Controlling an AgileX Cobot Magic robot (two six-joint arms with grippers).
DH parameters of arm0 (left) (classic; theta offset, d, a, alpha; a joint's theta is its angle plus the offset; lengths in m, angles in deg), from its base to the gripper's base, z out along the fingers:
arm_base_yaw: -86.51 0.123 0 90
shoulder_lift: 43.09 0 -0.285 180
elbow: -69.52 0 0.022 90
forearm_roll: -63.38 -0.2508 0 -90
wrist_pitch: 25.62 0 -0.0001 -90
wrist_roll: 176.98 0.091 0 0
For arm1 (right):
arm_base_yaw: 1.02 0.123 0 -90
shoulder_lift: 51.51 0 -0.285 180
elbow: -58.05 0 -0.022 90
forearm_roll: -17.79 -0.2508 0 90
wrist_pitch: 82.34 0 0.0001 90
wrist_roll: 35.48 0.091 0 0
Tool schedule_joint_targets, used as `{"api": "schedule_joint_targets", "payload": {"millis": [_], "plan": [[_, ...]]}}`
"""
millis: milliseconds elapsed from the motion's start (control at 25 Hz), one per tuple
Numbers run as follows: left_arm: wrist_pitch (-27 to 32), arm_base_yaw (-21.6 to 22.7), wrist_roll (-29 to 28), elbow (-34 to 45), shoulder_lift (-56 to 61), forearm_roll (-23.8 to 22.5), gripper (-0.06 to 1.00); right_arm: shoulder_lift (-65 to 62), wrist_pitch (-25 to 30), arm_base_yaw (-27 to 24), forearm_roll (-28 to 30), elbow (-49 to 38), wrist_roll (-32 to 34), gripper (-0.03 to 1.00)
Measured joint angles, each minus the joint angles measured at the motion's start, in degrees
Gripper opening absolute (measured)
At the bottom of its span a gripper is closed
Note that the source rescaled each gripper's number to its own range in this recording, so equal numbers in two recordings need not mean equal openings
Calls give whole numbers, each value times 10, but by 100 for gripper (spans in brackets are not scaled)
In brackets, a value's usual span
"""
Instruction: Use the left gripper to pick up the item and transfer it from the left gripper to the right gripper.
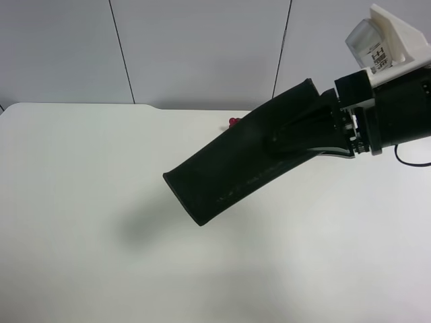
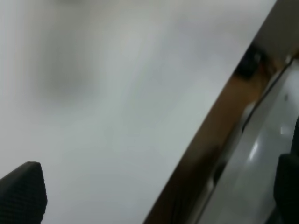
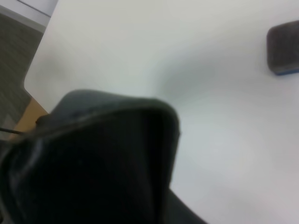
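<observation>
Above the white table [image 1: 81,202], the item [image 1: 236,165] is suspended clear of the surface, a long flat dark pouch lying at a slant: one end sits high at the exterior high view's right, and the other end points down toward the middle of the table. A soft shadow [image 1: 138,229] falls on the table below and beside the lower end. The right gripper [image 1: 303,134] has its black fingers closed on the upper end of the item, gripping it from both faces; the white labelled housing [image 1: 387,44] is directly above the gripper body. In the right wrist view the item [image 3: 93,158] fills the near part of the picture, and the fingers cannot be separated from the dark material, so the exact contact points are possibly hidden there. Beyond the item in that view, a grey eraser block [image 3: 282,46] with a blue base lies on the table, well apart from the pouch. In the exterior high view a small red object [image 1: 233,122] shows just behind the upper edge of the item. The left gripper [image 2: 154,189] has its fingers [image 2: 23,193] spread wide, with nothing between them, positioned over the table near its brown edge.
</observation>
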Motion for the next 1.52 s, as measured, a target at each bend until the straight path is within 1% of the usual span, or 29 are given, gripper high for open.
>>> {"api": "schedule_joint_targets", "payload": {"millis": [80,240,400,1040,1200,1320,1440,1520], "plan": [[-18,0,0,17,51,2,98,0,0,0,0,0,0,1],[-28,0,0,37,117,4,98,0,0,0,0,0,0,1],[-36,0,-6,38,122,4,98,0,0,0,0,0,0,1],[-36,0,-8,38,122,1,98,0,0,0,0,0,0,0],[-36,4,-8,38,122,1,98,0,0,0,13,0,0,0],[-36,37,-8,38,122,1,98,0,0,0,38,0,0,0],[-36,93,-8,38,122,1,98,0,0,0,67,1,0,0],[-36,144,-8,38,122,1,98,0,0,0,86,1,2,0]]}}
